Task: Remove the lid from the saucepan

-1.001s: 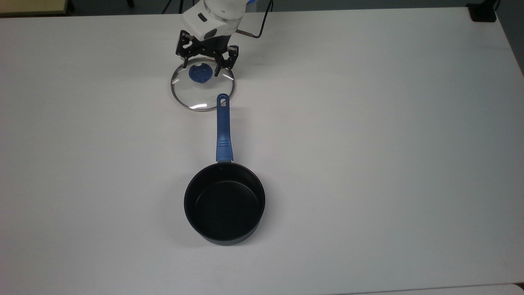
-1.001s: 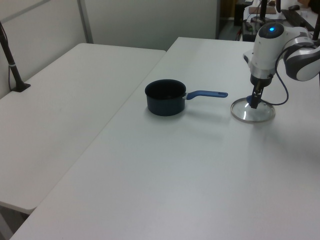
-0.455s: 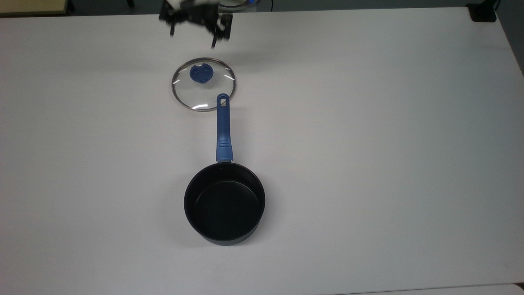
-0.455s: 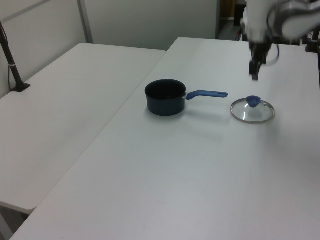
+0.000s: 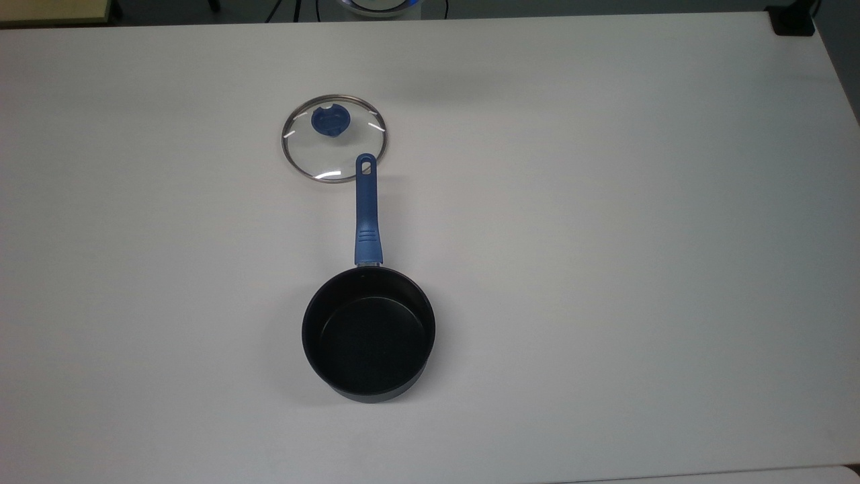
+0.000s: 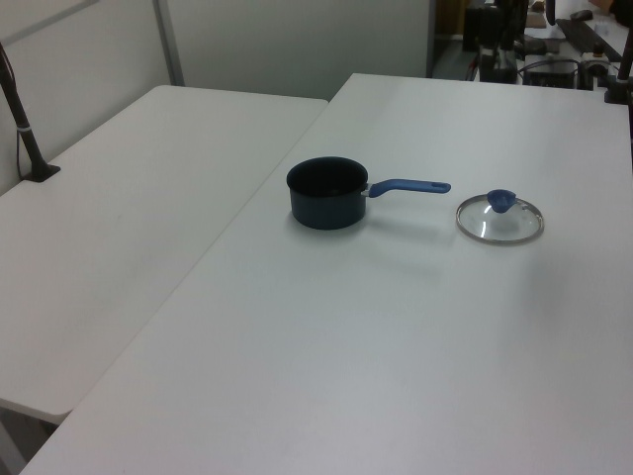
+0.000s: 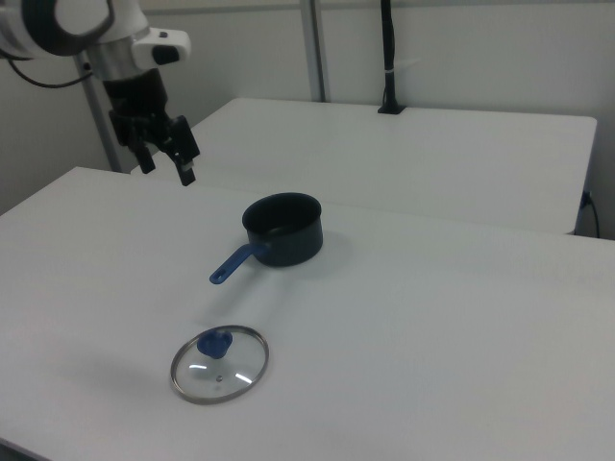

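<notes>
The glass lid [image 5: 334, 144] with its blue knob [image 5: 330, 122] lies flat on the white table [image 5: 605, 235], off the pot. The black saucepan [image 5: 368, 333] stands uncovered, and its blue handle [image 5: 366, 208] points toward the lid. The left view has the lid [image 6: 499, 220] to the right of the saucepan [image 6: 326, 193]. The right view has the lid [image 7: 220, 363] in front of the saucepan [image 7: 282, 229]. My gripper [image 7: 167, 165] hangs open and empty high above the table in the right view's upper left, well clear of the lid.
A second white table [image 6: 129, 198] adjoins this one along a seam. A black post [image 7: 387, 58] is clamped at its far edge. A dark object [image 5: 793, 20] sits at the table corner in the top view's upper right.
My open gripper has risen from around the lid's knob and pulled away upward, leaving the top view. The lid and saucepan have stayed where they were.
</notes>
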Robot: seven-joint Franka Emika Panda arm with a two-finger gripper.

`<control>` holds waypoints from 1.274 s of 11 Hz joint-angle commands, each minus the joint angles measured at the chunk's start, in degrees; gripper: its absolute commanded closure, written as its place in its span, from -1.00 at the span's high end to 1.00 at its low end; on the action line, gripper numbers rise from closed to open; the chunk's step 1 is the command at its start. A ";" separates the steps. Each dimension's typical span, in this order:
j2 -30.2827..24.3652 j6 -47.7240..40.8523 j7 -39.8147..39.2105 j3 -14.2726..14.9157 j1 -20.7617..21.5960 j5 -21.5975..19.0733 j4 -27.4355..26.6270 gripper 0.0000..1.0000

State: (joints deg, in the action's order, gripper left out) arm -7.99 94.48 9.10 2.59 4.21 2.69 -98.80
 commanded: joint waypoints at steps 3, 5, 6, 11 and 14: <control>10.72 0.00 -9.93 2.66 0.88 -0.58 11.44 1.00; 10.80 -0.18 -13.85 8.29 6.14 -1.19 11.61 1.00; 10.63 -0.09 -13.68 8.22 5.73 -1.28 11.53 1.00; 8.69 -0.17 -14.11 1.20 -2.18 -1.20 11.00 1.00; 8.69 -0.35 -13.76 1.28 -1.92 -1.11 11.09 1.00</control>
